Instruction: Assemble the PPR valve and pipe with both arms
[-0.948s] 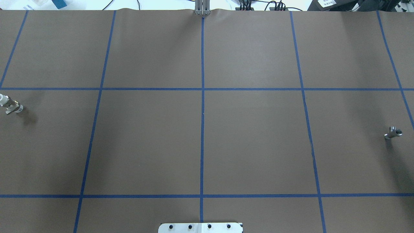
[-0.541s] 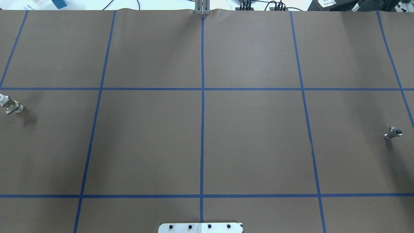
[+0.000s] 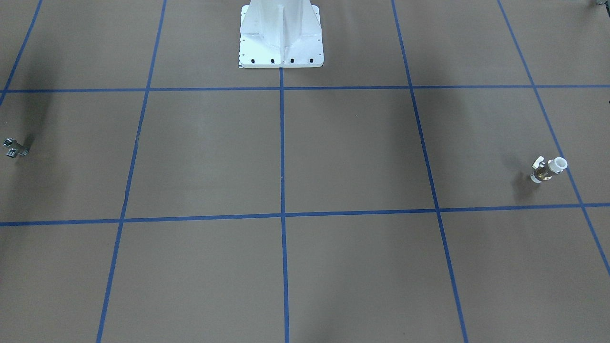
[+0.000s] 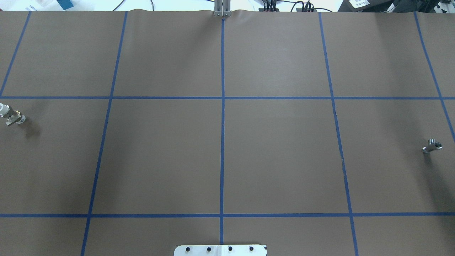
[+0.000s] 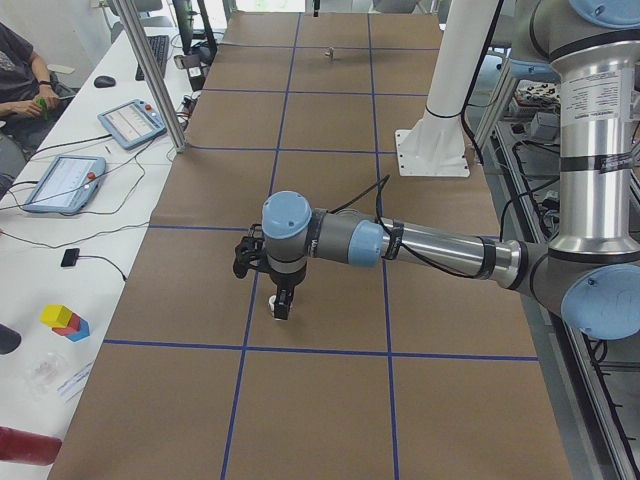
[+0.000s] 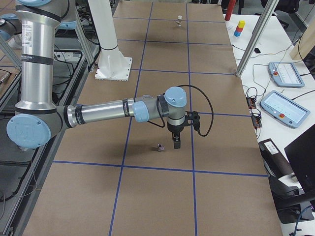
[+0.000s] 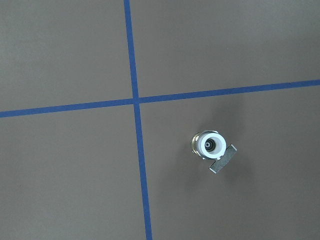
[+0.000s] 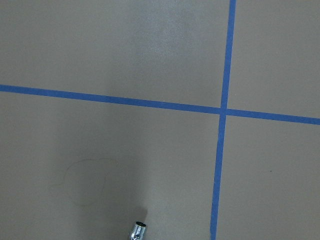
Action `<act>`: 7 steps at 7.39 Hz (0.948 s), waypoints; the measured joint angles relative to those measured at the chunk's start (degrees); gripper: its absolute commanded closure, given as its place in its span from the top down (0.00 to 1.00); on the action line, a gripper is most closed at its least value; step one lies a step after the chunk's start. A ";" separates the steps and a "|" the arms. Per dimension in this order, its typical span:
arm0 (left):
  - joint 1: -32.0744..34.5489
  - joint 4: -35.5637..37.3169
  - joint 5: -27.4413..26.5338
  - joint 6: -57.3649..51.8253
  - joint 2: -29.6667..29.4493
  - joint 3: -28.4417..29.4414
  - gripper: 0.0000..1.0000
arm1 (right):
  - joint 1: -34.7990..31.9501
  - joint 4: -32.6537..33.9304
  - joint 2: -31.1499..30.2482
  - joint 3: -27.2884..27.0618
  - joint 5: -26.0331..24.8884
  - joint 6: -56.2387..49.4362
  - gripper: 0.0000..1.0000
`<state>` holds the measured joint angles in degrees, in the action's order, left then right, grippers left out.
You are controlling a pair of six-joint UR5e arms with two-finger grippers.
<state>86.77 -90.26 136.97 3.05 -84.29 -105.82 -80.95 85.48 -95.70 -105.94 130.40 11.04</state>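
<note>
The PPR valve (image 4: pixel 11 116), white and brass with a small lever, stands on the brown table at the far left; it also shows in the front view (image 3: pixel 548 170). In the left wrist view its round white socket (image 7: pixel 212 145) faces up at the camera. The silvery pipe (image 4: pixel 432 146) lies at the far right, but at the far left in the front view (image 3: pixel 13 147); only its threaded end (image 8: pixel 138 231) shows at the right wrist view's bottom edge. My left gripper (image 5: pixel 283 308) hangs high over the valve (image 5: pixel 274 302). My right gripper (image 6: pixel 176 143) hangs beside the pipe (image 6: pixel 160 146). Whether either is open, I cannot tell.
The white bolted pedestal (image 3: pixel 281 38) stands at the table's robot side. Blue tape lines divide the brown table cover (image 4: pixel 277 156). An aluminium post (image 5: pixel 150 70) and a desk with tablets (image 5: pixel 130 122) border the operators' side, where a person (image 5: pixel 15 90) sits.
</note>
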 measured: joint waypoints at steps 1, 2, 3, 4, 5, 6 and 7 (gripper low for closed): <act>-0.71 -0.13 0.26 0.09 -0.03 0.00 1.00 | 0.03 -0.02 0.04 -0.04 0.02 -0.07 1.00; -1.41 -0.57 0.33 0.18 -0.11 0.04 1.00 | 0.15 -0.06 0.07 -0.05 0.03 -0.09 1.00; -2.06 -1.09 0.33 0.24 -0.15 0.11 1.00 | 0.39 -0.12 0.07 -0.05 0.16 -0.10 1.00; -2.83 -1.35 0.33 0.27 -0.22 0.14 1.00 | 1.04 -0.47 0.07 -0.02 0.56 -0.07 1.00; -3.66 -1.45 0.30 0.29 -0.37 0.19 1.00 | 2.21 -1.23 0.06 0.07 0.98 0.03 1.00; -4.45 -1.46 0.26 0.31 -0.62 0.21 1.00 | 3.47 -2.00 0.00 0.14 1.21 0.05 1.00; -5.36 -1.44 0.24 1.11 -0.88 0.28 1.00 | 4.80 -2.58 -0.05 0.20 1.30 0.00 1.00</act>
<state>81.41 -91.70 137.21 4.16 -85.17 -105.54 -76.14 82.90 -95.75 -105.74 131.70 11.04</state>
